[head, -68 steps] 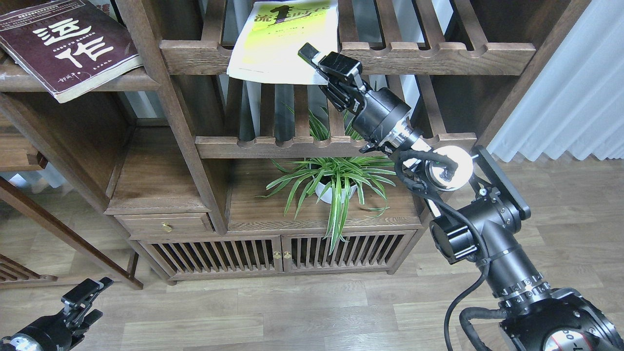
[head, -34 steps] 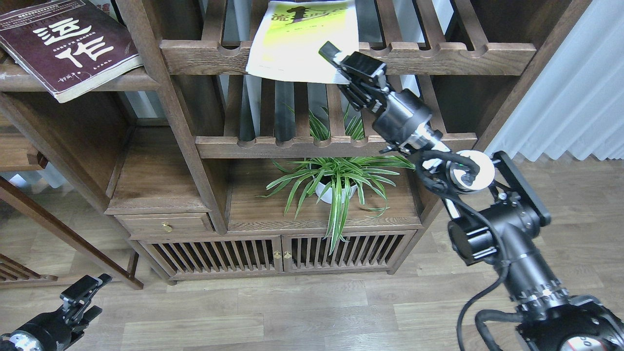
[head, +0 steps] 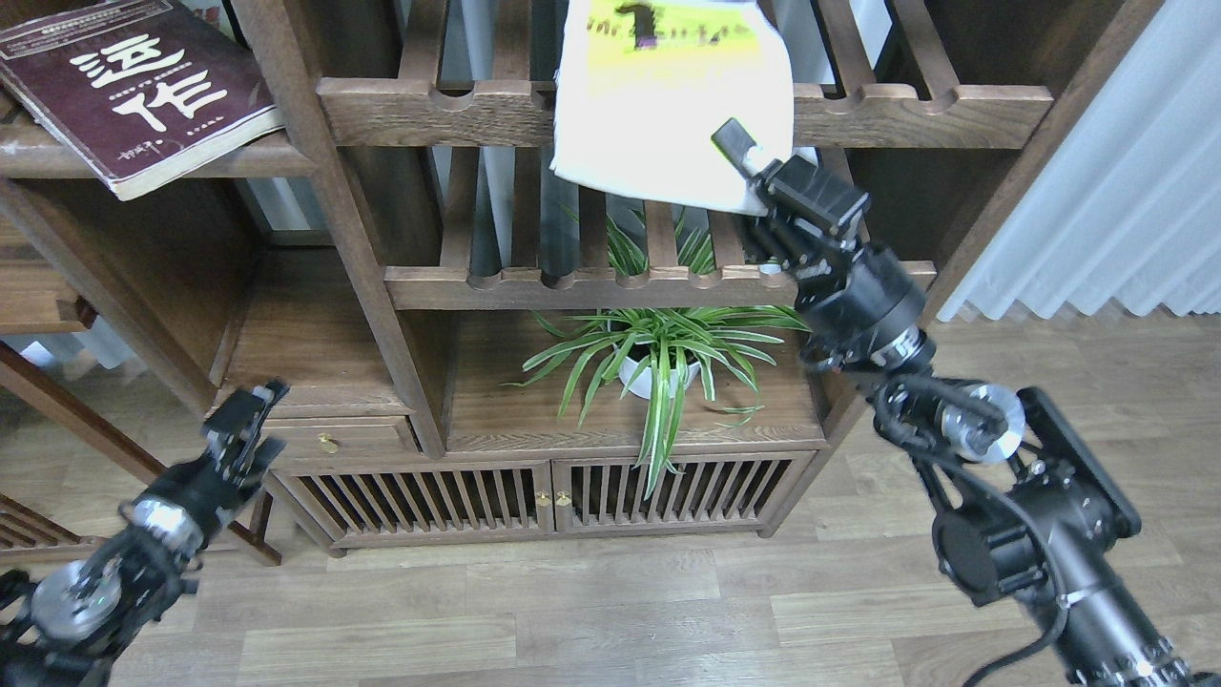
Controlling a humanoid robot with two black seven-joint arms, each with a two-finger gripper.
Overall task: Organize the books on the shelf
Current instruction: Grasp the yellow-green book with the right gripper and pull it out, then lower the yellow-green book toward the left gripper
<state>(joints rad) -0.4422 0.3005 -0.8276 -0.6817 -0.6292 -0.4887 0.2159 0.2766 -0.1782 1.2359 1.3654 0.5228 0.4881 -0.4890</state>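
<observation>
My right gripper [head: 749,170] is shut on the lower right corner of the thin yellow-green book [head: 668,114] and holds it tilted in front of the upper slatted rack [head: 429,100]. The thick maroon book [head: 143,86] with big white characters lies askew on the solid dark-brown shelf [head: 248,160] at the upper left, its corner over the front edge. My left gripper [head: 243,420] is open and empty at the lower left, in front of the small drawer. The "300" book is out of view.
A second slatted rack [head: 591,284] sits below the first. A potted spider plant [head: 653,367] stands on the cabinet top [head: 515,420] under it. A shelf post [head: 324,191] separates the two bays. A white curtain [head: 1126,172] hangs at the right.
My right gripper has pulled the yellow-green book to the right and toward me, off the rack. My left arm has risen from the floor area up to the drawer.
</observation>
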